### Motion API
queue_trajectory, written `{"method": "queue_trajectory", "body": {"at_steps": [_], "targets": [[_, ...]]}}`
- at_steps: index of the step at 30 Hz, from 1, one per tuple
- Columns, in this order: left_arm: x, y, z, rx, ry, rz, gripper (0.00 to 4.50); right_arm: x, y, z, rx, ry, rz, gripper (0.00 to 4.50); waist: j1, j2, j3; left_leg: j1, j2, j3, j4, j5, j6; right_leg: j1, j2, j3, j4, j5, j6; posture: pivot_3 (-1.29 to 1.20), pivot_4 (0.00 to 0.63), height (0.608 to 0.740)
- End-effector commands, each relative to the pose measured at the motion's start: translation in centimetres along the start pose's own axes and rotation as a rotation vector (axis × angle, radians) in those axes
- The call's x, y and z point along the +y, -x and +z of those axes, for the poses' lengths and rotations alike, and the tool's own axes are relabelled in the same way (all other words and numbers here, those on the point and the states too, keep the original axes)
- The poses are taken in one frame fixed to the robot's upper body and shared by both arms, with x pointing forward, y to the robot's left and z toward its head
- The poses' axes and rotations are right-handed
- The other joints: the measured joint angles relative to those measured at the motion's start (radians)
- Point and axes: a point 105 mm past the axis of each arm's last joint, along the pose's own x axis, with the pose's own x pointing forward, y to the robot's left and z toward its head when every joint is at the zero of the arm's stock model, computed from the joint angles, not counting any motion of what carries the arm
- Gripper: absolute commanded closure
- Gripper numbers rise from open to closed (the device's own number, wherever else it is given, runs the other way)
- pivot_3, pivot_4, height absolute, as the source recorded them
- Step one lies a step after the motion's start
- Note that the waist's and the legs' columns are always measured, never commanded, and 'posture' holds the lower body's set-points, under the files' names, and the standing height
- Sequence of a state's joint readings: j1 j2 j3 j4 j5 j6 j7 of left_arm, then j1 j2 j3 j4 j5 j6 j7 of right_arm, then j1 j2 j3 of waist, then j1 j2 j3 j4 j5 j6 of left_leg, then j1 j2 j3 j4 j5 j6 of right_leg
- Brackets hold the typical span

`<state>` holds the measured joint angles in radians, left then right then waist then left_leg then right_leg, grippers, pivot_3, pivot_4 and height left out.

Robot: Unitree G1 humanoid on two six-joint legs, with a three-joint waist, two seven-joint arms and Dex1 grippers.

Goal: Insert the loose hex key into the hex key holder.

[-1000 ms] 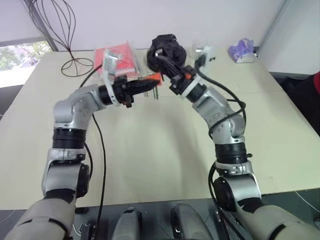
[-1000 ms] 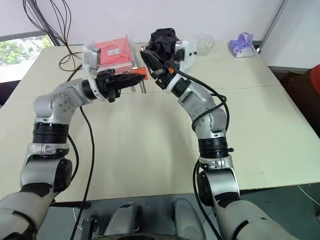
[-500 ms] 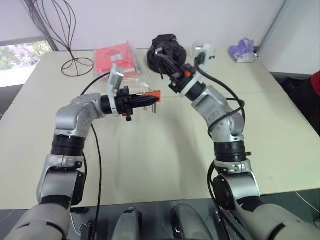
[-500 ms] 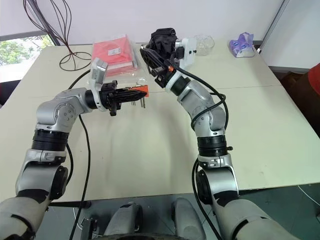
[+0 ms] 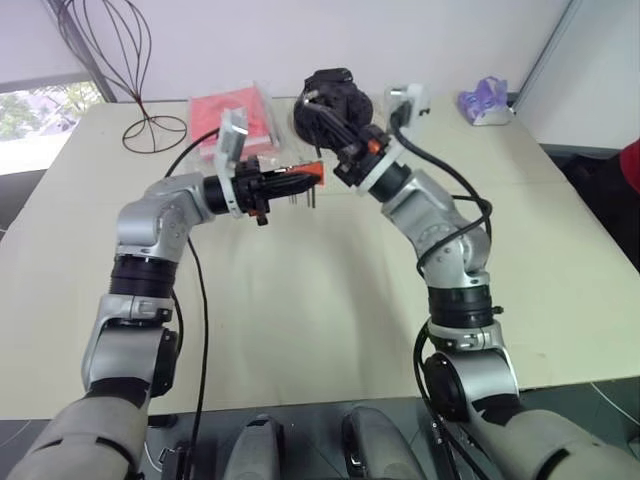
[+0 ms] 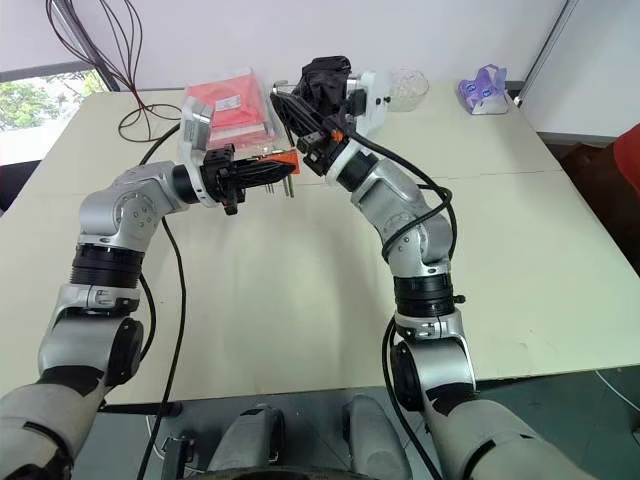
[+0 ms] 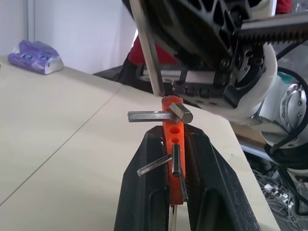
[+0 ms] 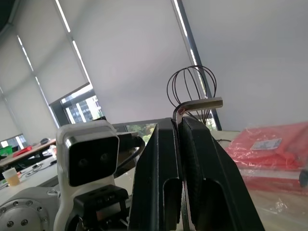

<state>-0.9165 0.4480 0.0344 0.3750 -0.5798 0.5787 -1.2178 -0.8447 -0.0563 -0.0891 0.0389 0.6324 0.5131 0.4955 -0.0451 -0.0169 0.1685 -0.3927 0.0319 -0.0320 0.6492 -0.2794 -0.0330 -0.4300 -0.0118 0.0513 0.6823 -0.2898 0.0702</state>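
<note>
Two grips locked: left gripper [image 7: 174,192] clamps the small orange plastic holder [image 7: 173,144]; right gripper [image 8: 181,126] pinches the thin, stiff silver L-shaped hex key [image 7: 147,48] mid-shank, tip just above the holder. Slippery steel, likely.

The left gripper's fingers [image 7: 144,192] swallow the lower half of the hex key holder [image 7: 172,139], but its lower end shows between them. The loose hex key [image 7: 146,48] runs out at twelve o'clock, its lower tip lost behind the holder, so contact there can't be told.
</note>
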Motion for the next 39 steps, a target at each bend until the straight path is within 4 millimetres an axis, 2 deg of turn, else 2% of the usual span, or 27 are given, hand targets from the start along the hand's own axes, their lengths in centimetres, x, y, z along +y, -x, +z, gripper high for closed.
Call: {"method": "queue_trajectory", "body": {"at_steps": [1,15,25,32,39], "targets": [[-0.4,0.0,2.2,-0.06,-0.052,-0.017,4.5,1.4,-0.4,1.4,-0.053,0.024,0.047,4.43,0.0,0.0,0.0,0.0,0.0,0.0,0.0,0.0,0.0,0.0,0.0,0.0,0.0,0.0,0.0,0.0,0.15,0.74],[0.0,0.3,1.7,-0.049,-0.054,0.012,4.5,1.3,-0.4,1.5,-0.054,0.026,0.046,4.43,0.0,0.0,0.0,0.0,0.0,0.0,0.0,0.0,0.0,0.0,0.0,0.0,0.0,0.0,0.0,0.0,0.15,0.74],[0.2,0.1,2.2,-0.067,-0.06,0.023,4.5,1.5,-0.3,1.1,-0.045,0.018,0.049,4.43,0.0,0.0,0.0,0.0,0.0,0.0,0.0,0.0,0.0,0.0,0.0,0.0,0.0,0.0,0.0,0.0,0.15,0.74],[0.1,0.1,2.3,-0.069,-0.065,0.019,4.5,1.5,-0.2,0.4,-0.031,0.005,0.045,4.43,0.0,0.0,0.0,0.0,0.0,0.0,0.0,0.0,0.0,0.0,0.0,0.0,0.0,0.0,0.0,0.0,0.15,0.74],[0.0,0.2,3.6,-0.131,-0.047,0.02,4.5,0.4,0.5,-0.9,0.008,0.015,0.007,4.43,0.0,0.0,0.0,0.0,0.0,0.0,0.0,0.0,0.0,0.0,0.0,0.0,0.0,0.0,0.0,0.0,0.15,0.74]]}}
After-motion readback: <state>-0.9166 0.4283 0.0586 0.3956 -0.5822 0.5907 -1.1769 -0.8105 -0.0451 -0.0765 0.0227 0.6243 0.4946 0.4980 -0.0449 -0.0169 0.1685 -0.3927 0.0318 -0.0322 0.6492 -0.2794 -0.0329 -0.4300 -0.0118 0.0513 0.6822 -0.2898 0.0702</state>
